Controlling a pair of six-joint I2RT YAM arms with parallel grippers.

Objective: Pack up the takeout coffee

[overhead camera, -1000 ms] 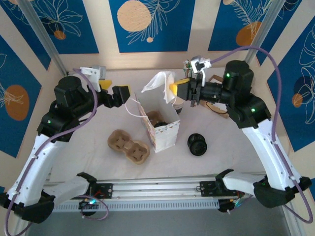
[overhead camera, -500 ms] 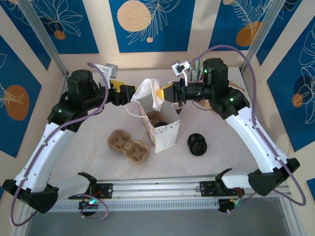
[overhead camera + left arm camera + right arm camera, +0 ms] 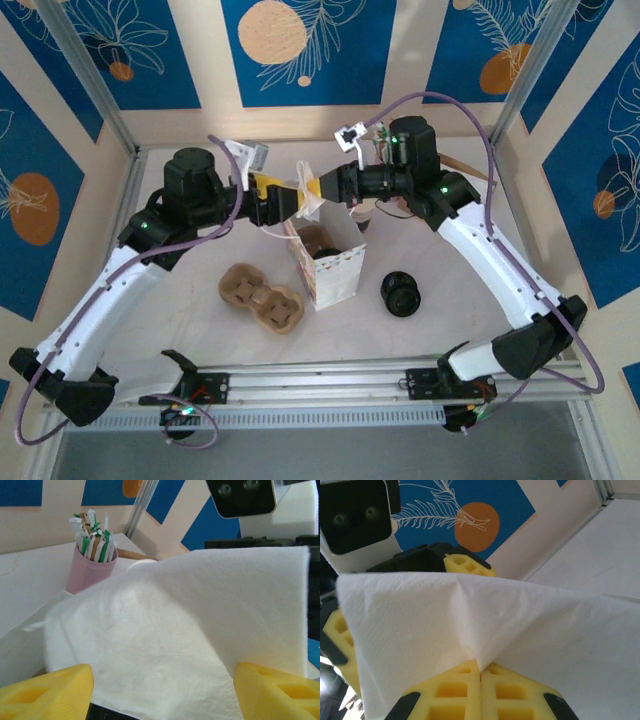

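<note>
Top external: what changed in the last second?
Both arms swung inward over the paper bag. The right gripper, shut on the white napkin, carried it left. The left gripper came right to meet it, fingers open at the napkin. Nothing was let go. The bag, cardboard cup carrier and black lids stayed put.
</note>
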